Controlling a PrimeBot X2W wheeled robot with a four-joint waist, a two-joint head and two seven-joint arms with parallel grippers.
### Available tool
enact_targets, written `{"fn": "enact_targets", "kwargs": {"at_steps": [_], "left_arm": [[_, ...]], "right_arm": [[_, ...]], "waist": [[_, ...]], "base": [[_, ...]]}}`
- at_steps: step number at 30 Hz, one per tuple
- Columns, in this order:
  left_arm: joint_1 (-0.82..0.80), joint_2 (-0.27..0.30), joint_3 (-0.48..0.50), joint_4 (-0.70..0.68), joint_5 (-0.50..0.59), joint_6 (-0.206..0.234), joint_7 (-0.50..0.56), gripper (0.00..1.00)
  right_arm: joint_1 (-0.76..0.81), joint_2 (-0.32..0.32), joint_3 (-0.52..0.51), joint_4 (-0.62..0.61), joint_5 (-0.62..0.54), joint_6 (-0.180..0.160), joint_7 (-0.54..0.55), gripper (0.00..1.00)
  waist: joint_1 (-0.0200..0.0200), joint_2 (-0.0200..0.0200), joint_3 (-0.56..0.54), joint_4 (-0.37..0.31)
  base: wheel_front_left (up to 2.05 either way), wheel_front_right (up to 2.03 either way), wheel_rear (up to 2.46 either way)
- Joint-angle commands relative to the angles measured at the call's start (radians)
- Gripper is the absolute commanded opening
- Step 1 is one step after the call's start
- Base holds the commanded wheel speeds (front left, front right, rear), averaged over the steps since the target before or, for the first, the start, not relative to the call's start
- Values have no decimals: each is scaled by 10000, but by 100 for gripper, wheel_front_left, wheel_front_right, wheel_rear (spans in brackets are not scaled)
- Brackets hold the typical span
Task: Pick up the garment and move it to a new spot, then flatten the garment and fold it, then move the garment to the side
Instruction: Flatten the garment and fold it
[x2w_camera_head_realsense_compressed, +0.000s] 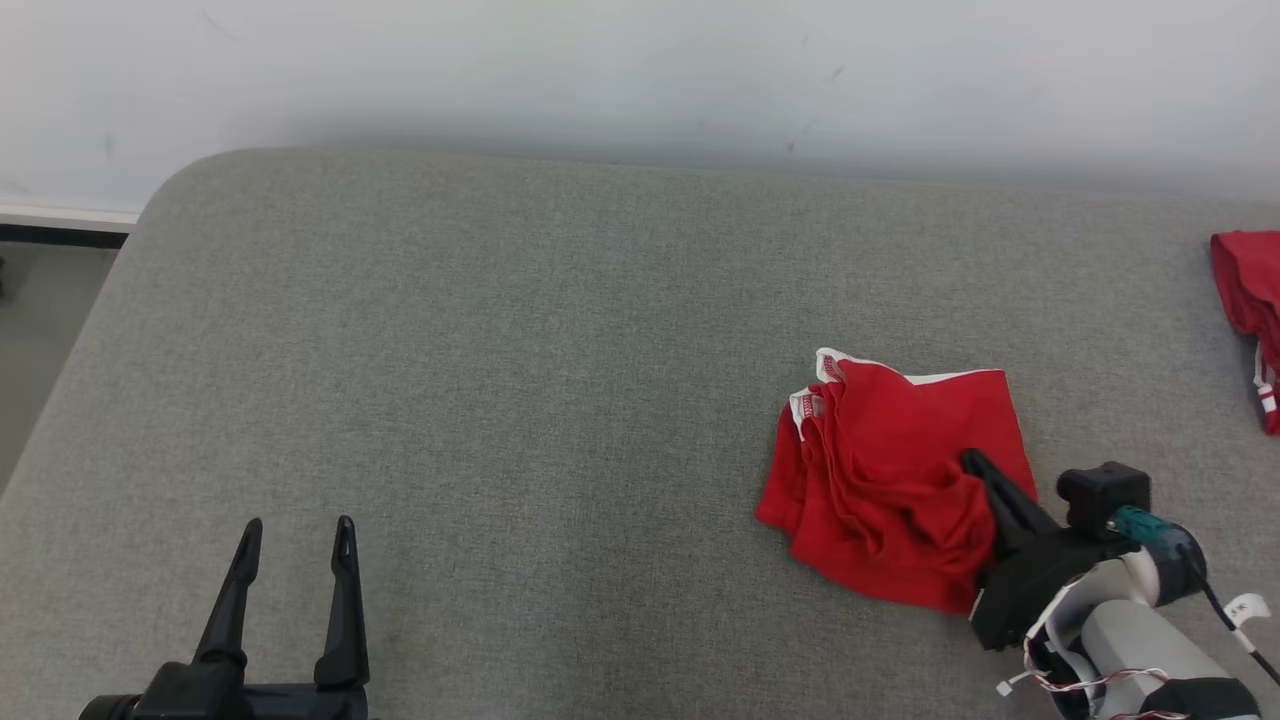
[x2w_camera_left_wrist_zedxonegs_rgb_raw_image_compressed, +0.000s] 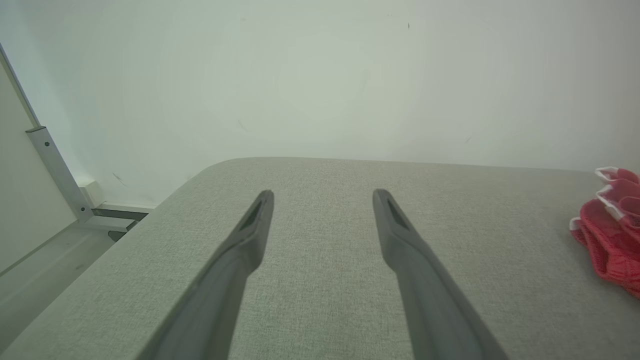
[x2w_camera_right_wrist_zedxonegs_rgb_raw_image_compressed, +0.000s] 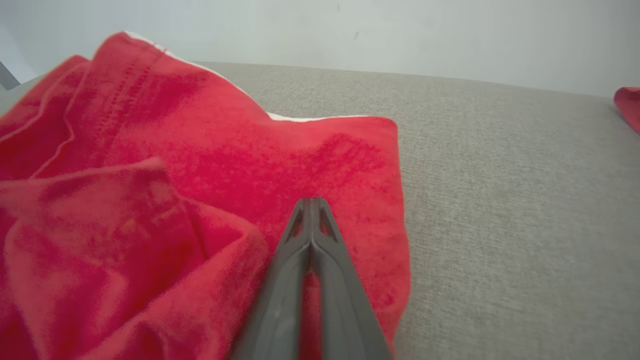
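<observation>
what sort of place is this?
Likely a lab garment-folding station: grey fabric-covered table against a bare white wall, one crumpled red garment on it, another red cloth at its right edge.

The garment (x2w_camera_head_realsense_compressed: 890, 480) is bright red, with white edging that carries small red marks. A second cloth (x2w_camera_head_realsense_compressed: 1245, 290) is red with white trim too. The padded surface (x2w_camera_head_realsense_compressed: 500, 350) is a speckled grey weave, the wall (x2w_camera_head_realsense_compressed: 600, 70) off-white. The left gripper (x2w_camera_head_realsense_compressed: 297, 525) and right gripper (x2w_camera_head_realsense_compressed: 972, 462) are black
</observation>
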Motion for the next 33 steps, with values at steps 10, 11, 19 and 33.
{"fn": "enact_targets", "kwargs": {"at_steps": [10,11,19,33], "left_arm": [[-58,-13,101,74,-66,-12,-26,100],[-92,-14,53,72,-63,-14,-26,100],[-151,-14,11,89,-65,-19,-26,100],[49,-17,38,167,-80,-23,-26,100]], "right_arm": [[588,398,717,-1206,357,-26,-47,0],[777,504,865,-1465,334,-26,-47,0],[1144,1207,784,-2096,321,-26,-48,0],[1570,1792,-295,-3001,-131,-26,-49,0]], "waist": [[-2,-1,-54,58],[-2,-1,-54,82],[-2,-1,-54,139],[-2,-1,-337,-60]], "base": [[0,0,0],[0,0,0],[0,0,0],[0,0,0]]}}
